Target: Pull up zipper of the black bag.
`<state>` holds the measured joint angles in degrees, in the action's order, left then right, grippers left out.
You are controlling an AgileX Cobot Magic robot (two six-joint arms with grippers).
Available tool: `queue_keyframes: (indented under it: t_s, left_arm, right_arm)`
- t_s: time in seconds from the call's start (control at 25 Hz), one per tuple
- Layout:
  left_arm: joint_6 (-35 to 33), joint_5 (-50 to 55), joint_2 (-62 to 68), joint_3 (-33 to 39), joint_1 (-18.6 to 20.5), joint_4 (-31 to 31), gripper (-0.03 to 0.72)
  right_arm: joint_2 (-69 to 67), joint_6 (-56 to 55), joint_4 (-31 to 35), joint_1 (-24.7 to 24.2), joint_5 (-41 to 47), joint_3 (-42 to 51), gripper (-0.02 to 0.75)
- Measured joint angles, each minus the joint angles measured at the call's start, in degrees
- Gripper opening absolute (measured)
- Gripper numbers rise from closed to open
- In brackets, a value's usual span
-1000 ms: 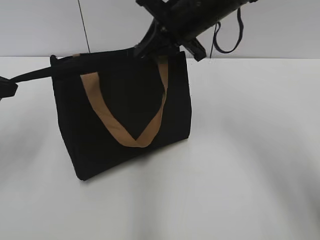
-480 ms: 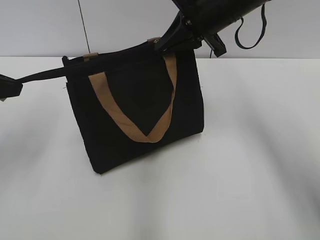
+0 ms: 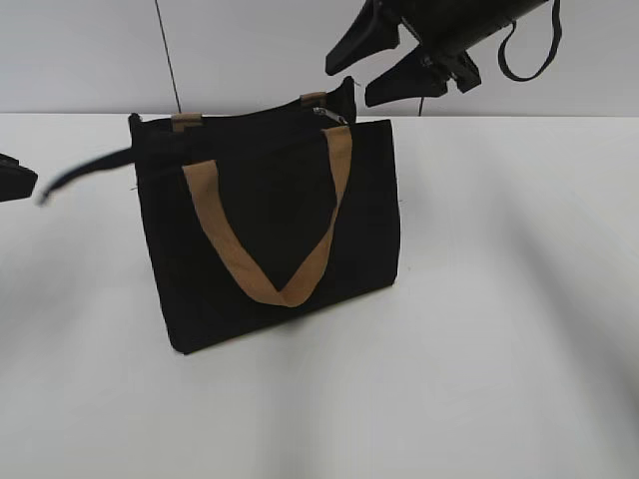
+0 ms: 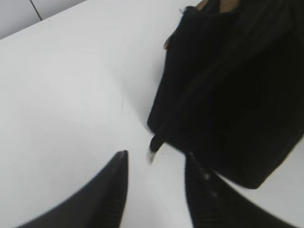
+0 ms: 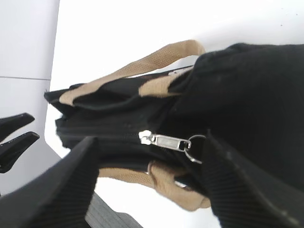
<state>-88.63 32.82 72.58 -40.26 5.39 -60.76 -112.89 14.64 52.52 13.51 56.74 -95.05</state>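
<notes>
Bag [image 3: 270, 230], black, upright on the white worktop [image 3: 499, 299], no readable writing, zipper [image 5: 164, 141] pull at its top edge beneath the spread, empty right end effector [image 3: 384, 65]; left end effector [image 4: 154, 190] spread too.

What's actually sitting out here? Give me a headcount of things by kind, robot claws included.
Black bag: 1
Tan handle straps: 2
Zipper pull: 1
Robot grippers, left gripper and right gripper: 2
Total: 6
</notes>
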Motion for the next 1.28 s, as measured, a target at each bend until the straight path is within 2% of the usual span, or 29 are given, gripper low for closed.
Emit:
queue_keyframes:
  t_s: [0.04,0.08,0.16,0.2,0.28,0.44,0.6,0.72,0.88,1.08,1.16,1.28]
  left_arm:
    - [0.1,0.6,0.0,0.0,0.0,-0.3,0.281]
    - [0.2,1.4,0.0,0.0,0.0,-1.1,0.377]
    - [0.4,2.2,0.0,0.0,0.0,-3.0,0.531]
    - [0.7,2.5,-0.1,0.0,0.0,-3.8,0.586]
    - [1.7,3.3,-0.5,0.0,0.0,-4.8,0.635]
    - [7.4,5.3,-2.2,-0.6,0.0,-5.4,0.65]
    - [16.5,11.3,-2.1,-6.2,0.0,1.0,0.634]
    - [27.5,16.5,-1.1,-13.5,0.0,11.7,0.605]
    - [45.1,22.2,0.9,-22.4,0.0,30.8,0.586]
    - [72.7,26.5,1.5,-29.9,0.0,53.7,0.58]
    - [79.8,28.4,1.5,-31.5,0.0,59.7,0.567]
    - [83.8,29.7,1.4,-32.7,0.0,63.0,0.55]
  right_arm:
    - [0.1,0.7,-0.2,0.0,0.5,0.0,0.521]
    - [0.3,1.7,-0.2,0.2,1.2,0.0,0.559]
    - [0.9,3.8,-0.2,0.6,1.7,0.0,0.592]
    - [1.4,4.5,-0.2,0.7,1.7,0.0,0.59]
    - [2.6,6.6,-0.2,0.8,1.8,0.0,0.582]
    - [5.6,11.3,-2.4,0.8,4.3,-0.1,0.565]
    - [8.6,15.8,-8.5,0.9,8.6,-0.1,0.56]
    - [10.3,17.0,-15.3,0.9,12.0,-0.1,0.557]
    - [12.3,16.1,-24.8,0.9,12.7,-0.1,0.557]
    - [14.7,11.6,-33.8,0.9,12.8,-0.1,0.557]
    - [15.9,9.2,-36.5,0.9,12.8,-0.1,0.557]
    - [18.2,4.8,-39.5,0.9,12.9,-0.1,0.557]
